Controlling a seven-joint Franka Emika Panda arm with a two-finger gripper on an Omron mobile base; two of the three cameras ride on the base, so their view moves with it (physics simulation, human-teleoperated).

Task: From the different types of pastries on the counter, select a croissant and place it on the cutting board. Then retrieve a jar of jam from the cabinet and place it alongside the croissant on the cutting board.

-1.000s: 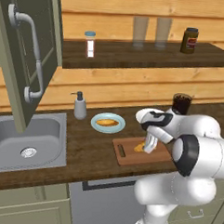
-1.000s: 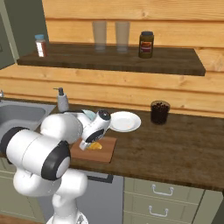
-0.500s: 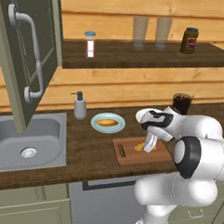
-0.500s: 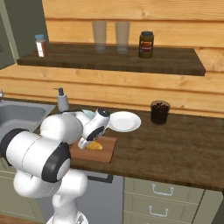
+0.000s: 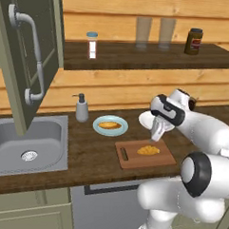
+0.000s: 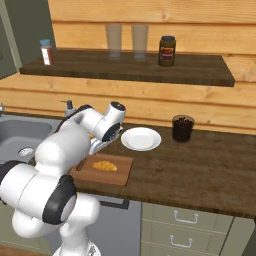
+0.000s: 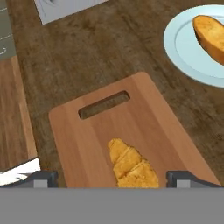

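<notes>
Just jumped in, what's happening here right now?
The croissant lies on the cutting board, and the gripper hangs just above it, open and holding nothing. The longer pastry sits on its blue plate beside the board. No jam on the board yet. On the shelf stands a brown jar, and a dark cup sits on the counter beside a white plate.
</notes>
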